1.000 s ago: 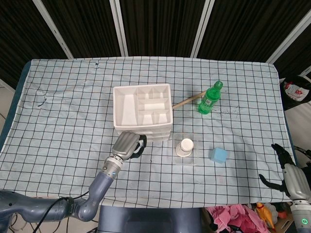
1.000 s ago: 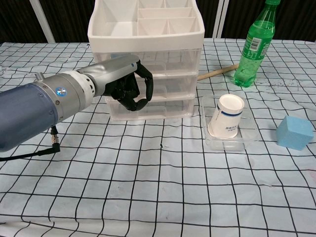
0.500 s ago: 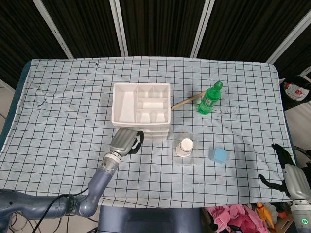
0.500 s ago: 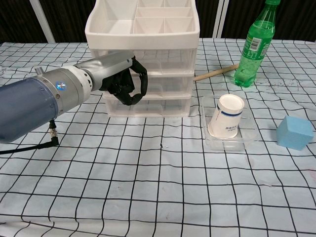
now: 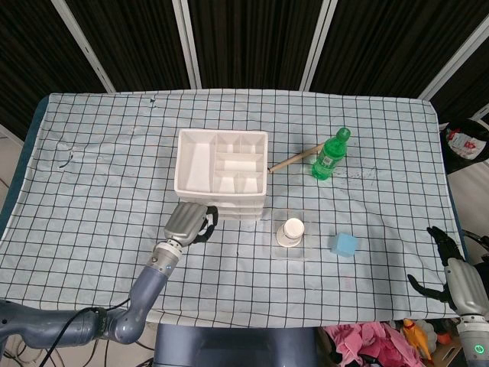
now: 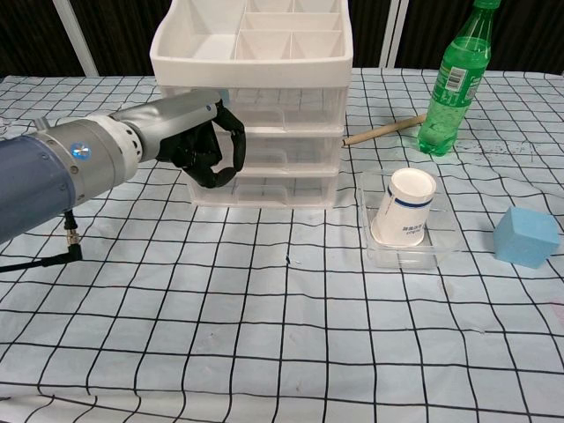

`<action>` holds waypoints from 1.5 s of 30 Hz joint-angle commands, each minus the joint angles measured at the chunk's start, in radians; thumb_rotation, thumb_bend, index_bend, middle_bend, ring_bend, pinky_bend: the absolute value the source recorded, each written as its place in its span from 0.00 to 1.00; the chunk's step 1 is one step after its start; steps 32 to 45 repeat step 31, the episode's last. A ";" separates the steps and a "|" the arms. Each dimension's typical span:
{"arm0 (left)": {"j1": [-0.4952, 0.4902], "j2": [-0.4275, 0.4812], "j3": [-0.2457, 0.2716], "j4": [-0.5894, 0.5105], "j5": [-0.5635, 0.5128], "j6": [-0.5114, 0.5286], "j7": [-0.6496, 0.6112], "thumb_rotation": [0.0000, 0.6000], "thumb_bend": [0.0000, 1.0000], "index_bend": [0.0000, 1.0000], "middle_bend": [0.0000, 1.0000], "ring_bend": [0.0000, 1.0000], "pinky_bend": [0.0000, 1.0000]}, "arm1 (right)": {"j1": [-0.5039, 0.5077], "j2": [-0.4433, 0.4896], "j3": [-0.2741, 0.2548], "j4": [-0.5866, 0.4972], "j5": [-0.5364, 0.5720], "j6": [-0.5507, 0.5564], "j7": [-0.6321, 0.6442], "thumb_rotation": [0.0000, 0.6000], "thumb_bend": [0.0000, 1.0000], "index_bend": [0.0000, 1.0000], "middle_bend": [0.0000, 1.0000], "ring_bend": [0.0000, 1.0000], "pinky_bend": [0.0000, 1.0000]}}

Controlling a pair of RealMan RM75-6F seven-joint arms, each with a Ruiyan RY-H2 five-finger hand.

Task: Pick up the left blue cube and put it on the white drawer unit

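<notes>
My left hand [image 5: 188, 222] [image 6: 204, 145] hovers in front of the white drawer unit [image 5: 221, 162] [image 6: 256, 66], level with its middle drawers and close to their fronts. The fingers are curled in tightly. Only a sliver of pale blue at the top of the fist [image 6: 220, 92] shows of the left blue cube, which the hand otherwise hides. Another blue cube [image 5: 344, 245] [image 6: 526, 236] lies on the cloth at the right. My right hand [image 5: 452, 269] hangs beyond the table's right front corner with its fingers spread and nothing in it.
A clear tray [image 6: 441, 256] holding an upside-down paper cup [image 5: 292, 230] [image 6: 405, 207] sits right of the drawers. Behind it stand a green bottle [image 5: 328, 155] [image 6: 453, 79] and a wooden stick [image 5: 294, 159] [image 6: 381, 132]. A checked cloth covers the table [image 5: 107, 153].
My left hand has moved left along the drawer fronts, fingers still curled. The drawer unit has shifted slightly left and back. The right hand has stayed put.
</notes>
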 commanded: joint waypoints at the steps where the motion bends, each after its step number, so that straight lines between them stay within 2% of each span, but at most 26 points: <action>1: 0.041 0.053 0.050 -0.069 0.042 0.045 0.012 1.00 0.41 0.60 0.96 0.91 0.90 | 0.000 0.000 0.000 0.000 0.000 0.000 0.000 1.00 0.22 0.08 0.00 0.00 0.19; 5: 0.109 0.126 0.117 -0.163 0.122 0.140 0.027 1.00 0.36 0.55 0.85 0.81 0.82 | 0.000 0.000 0.000 0.001 -0.002 0.002 -0.001 1.00 0.22 0.08 0.01 0.00 0.19; 7: 0.142 0.167 0.148 -0.202 0.162 0.177 0.027 1.00 0.35 0.52 0.79 0.76 0.75 | -0.001 0.000 0.000 0.001 -0.002 0.003 -0.001 1.00 0.22 0.08 0.00 0.00 0.19; 10: 0.174 0.219 0.178 -0.232 0.206 0.206 0.019 1.00 0.33 0.45 0.65 0.63 0.60 | -0.001 0.000 0.001 0.001 -0.003 0.005 -0.003 1.00 0.22 0.08 0.00 0.00 0.19; 13: 0.223 0.295 0.227 -0.264 0.262 0.240 -0.004 1.00 0.28 0.32 0.43 0.40 0.38 | -0.001 -0.001 0.001 0.003 -0.004 0.008 -0.006 1.00 0.22 0.08 0.00 0.00 0.19; 15: 0.254 0.346 0.266 -0.282 0.296 0.253 -0.020 1.00 0.21 0.22 0.24 0.20 0.19 | -0.002 -0.002 0.001 0.004 -0.005 0.010 -0.009 1.00 0.22 0.08 0.00 0.00 0.19; 17: 0.291 0.395 0.301 -0.289 0.336 0.277 -0.036 1.00 0.15 0.14 0.11 0.07 0.07 | -0.002 -0.004 0.002 0.008 -0.009 0.015 -0.016 1.00 0.22 0.08 0.00 0.00 0.19; 20: 0.332 0.434 0.335 -0.274 0.395 0.318 -0.049 1.00 0.09 0.03 0.01 0.00 0.00 | -0.003 -0.007 0.002 0.015 -0.018 0.026 -0.031 1.00 0.22 0.07 0.00 0.00 0.19; 24: 0.416 0.459 0.378 -0.187 0.502 0.417 -0.079 1.00 0.04 0.00 0.00 0.00 0.00 | -0.005 -0.021 0.004 0.038 -0.046 0.063 -0.077 1.00 0.21 0.02 0.00 0.00 0.19; 30: 0.516 0.451 0.397 -0.066 0.587 0.504 -0.193 1.00 0.04 0.00 0.00 0.00 0.00 | -0.012 -0.045 0.005 0.070 -0.080 0.110 -0.117 1.00 0.19 0.01 0.00 0.00 0.18; 45: 0.522 0.452 0.398 -0.058 0.594 0.509 -0.203 1.00 0.04 0.00 0.00 0.00 0.00 | -0.012 -0.046 0.005 0.070 -0.080 0.110 -0.117 1.00 0.19 0.01 0.00 0.00 0.19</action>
